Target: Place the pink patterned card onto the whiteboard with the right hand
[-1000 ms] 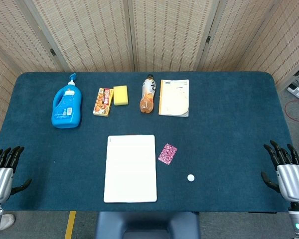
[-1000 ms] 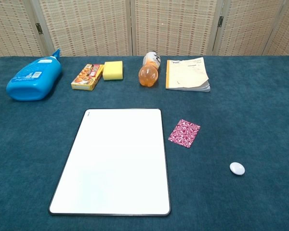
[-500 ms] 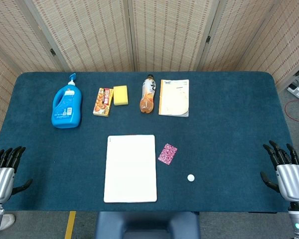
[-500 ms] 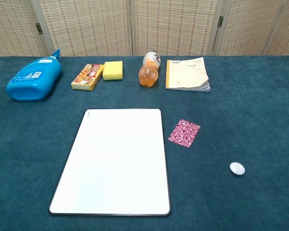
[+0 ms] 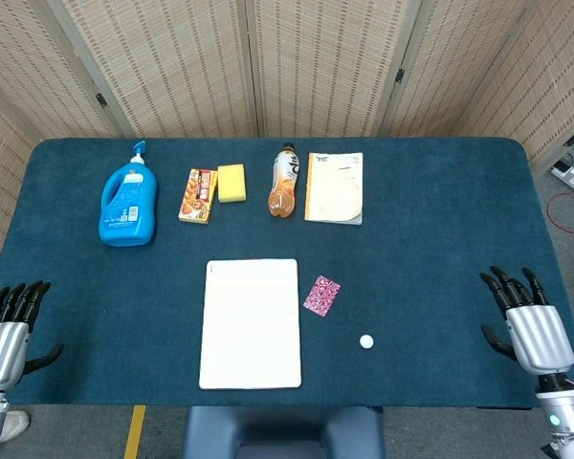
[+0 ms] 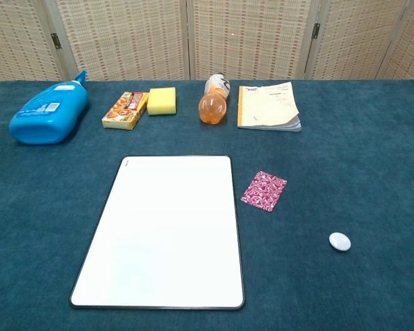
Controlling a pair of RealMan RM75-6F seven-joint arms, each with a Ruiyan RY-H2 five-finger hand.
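Approach step, nothing grasped: right hand (image 5: 529, 325) empty with fingers spread at the bench (image 5: 440, 239) edge, well apart from the pink card (image 5: 321, 295). Card lies flat just right of the whiteboard (image 5: 251, 323). Next: reach in, pinch the card.

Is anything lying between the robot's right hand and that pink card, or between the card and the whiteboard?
Almost nothing. The right hand is open at the table's edge; only a small white round object lies near that path, slightly to the near side. The pink patterned card sits right beside the whiteboard, bare cloth between them.
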